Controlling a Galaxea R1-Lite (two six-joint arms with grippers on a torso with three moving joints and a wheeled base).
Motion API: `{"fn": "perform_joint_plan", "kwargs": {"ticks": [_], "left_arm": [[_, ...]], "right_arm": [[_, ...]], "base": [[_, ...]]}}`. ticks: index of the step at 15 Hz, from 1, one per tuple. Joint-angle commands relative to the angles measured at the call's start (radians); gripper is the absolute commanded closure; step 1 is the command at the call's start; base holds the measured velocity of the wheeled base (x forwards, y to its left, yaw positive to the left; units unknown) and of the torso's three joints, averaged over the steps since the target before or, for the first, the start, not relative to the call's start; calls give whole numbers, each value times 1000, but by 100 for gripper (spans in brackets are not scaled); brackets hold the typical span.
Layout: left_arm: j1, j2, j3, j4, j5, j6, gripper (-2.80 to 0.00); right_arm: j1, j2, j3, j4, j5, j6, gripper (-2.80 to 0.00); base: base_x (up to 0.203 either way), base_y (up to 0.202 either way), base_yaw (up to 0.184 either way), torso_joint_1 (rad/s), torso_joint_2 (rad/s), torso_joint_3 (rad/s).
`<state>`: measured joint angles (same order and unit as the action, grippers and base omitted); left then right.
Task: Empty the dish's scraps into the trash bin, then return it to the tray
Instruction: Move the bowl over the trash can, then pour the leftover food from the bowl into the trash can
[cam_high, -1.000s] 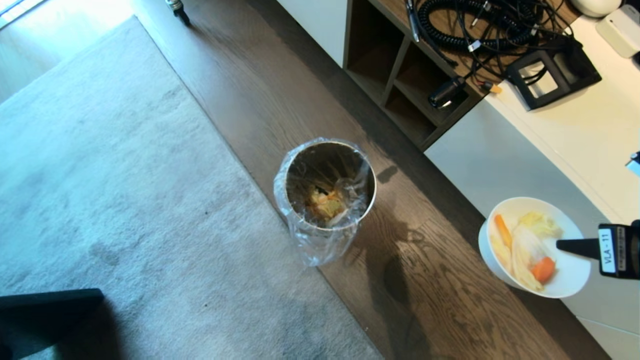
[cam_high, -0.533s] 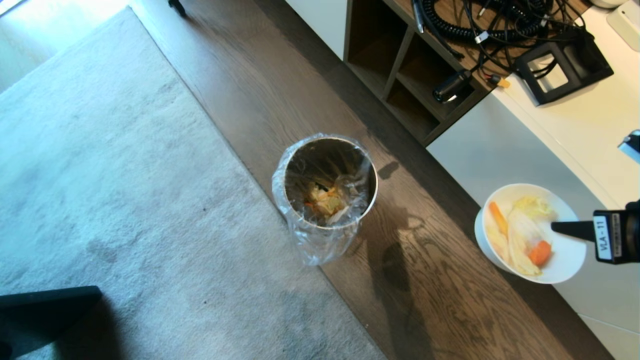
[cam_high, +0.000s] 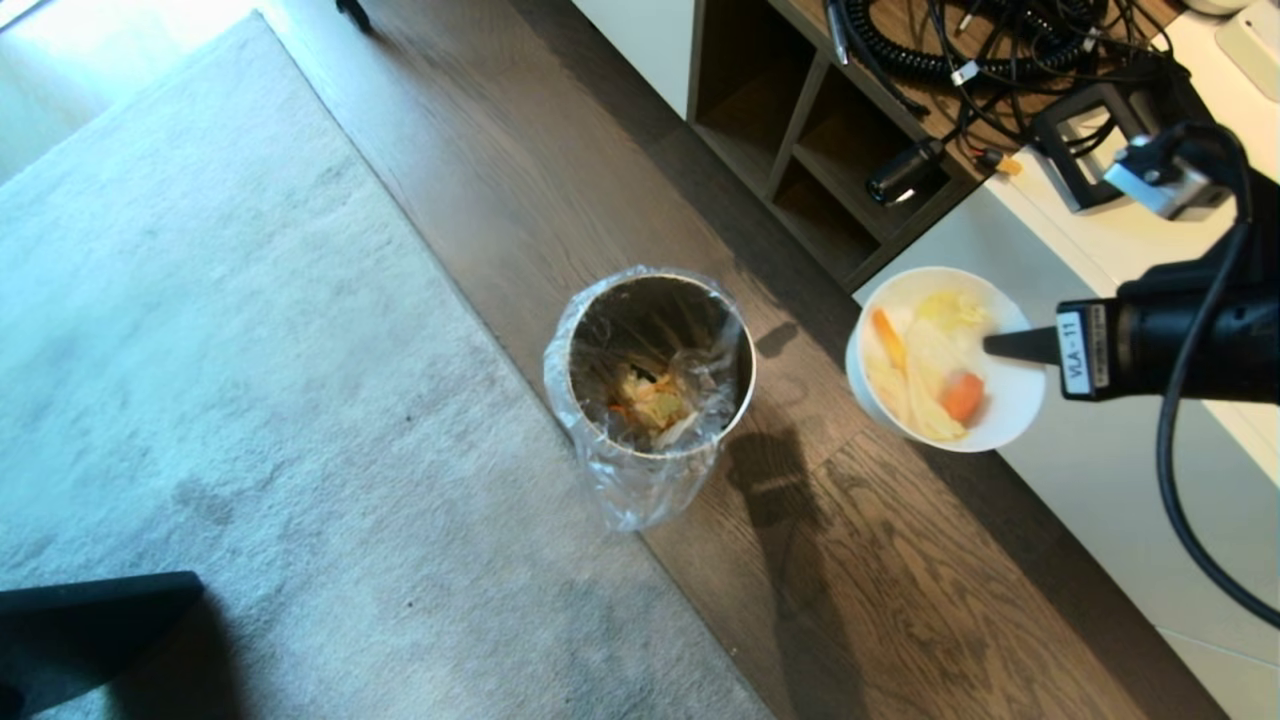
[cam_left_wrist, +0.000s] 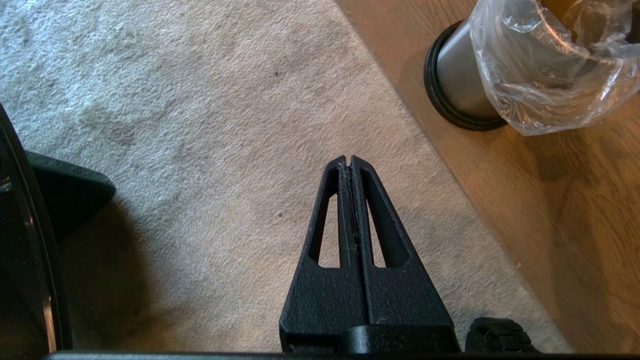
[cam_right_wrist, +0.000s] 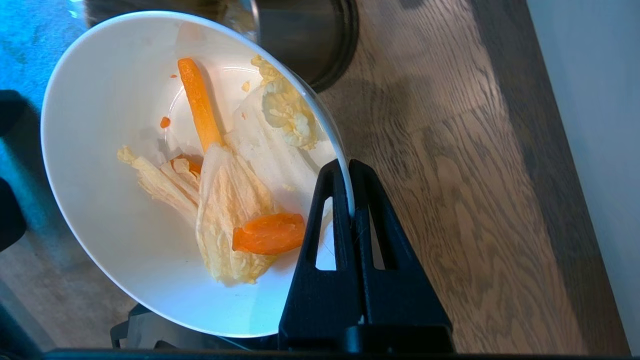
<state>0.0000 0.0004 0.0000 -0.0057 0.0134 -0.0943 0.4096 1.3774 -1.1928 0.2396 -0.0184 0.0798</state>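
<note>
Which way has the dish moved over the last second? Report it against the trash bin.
Yes. The dish, pinched at its rim by the right gripper, has moved closer to the trash bin, but is not over it yet.

The only writing I can read is a white label (cam_high: 1075, 352) on my right gripper (cam_high: 995, 345), on the black body just behind the fingers. Printed in black and turned sideways in the head view, it says "VLA-11". A line of smaller print runs beside it, too small to make out. Nothing else bears readable text.
</note>
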Motion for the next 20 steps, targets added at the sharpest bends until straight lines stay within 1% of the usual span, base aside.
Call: {"fn": "perform_joint_plan", "kwargs": {"ticks": [1, 4, 8, 10, 13, 16, 18, 20], "left_arm": [[0, 0, 0, 0, 0, -1, 0], [0, 0, 0, 0, 0, -1, 0], [0, 0, 0, 0, 0, -1, 0], [0, 0, 0, 0, 0, -1, 0], [0, 0, 0, 0, 0, -1, 0], [0, 0, 0, 0, 0, -1, 0], [0, 0, 0, 0, 0, -1, 0], [0, 0, 0, 0, 0, -1, 0]], "right_arm": [[101, 124, -111, 0, -33, 0, 0], [197, 227, -188, -25, -115, 0, 0], [296, 319, -195, -155, -268, -2, 0], [324, 351, -195, -213, -328, -11, 0], [328, 371, -189, -312, -373, -97, 0], [329, 371, -166, -416, -385, -193, 0], [330, 369, -121, -531, -386, -295, 0], [330, 377, -68, -687, -387, -438, 0]], "base": [[0, 0, 0, 0, 0, 0], [0, 0, 0, 0, 0, 0], [0, 0, 0, 0, 0, 0], [0, 0, 0, 0, 0, 0], [0, 0, 0, 0, 0, 0], [0, 0, 0, 0, 0, 0], [0, 0, 0, 0, 0, 0], [0, 0, 0, 0, 0, 0]]}}
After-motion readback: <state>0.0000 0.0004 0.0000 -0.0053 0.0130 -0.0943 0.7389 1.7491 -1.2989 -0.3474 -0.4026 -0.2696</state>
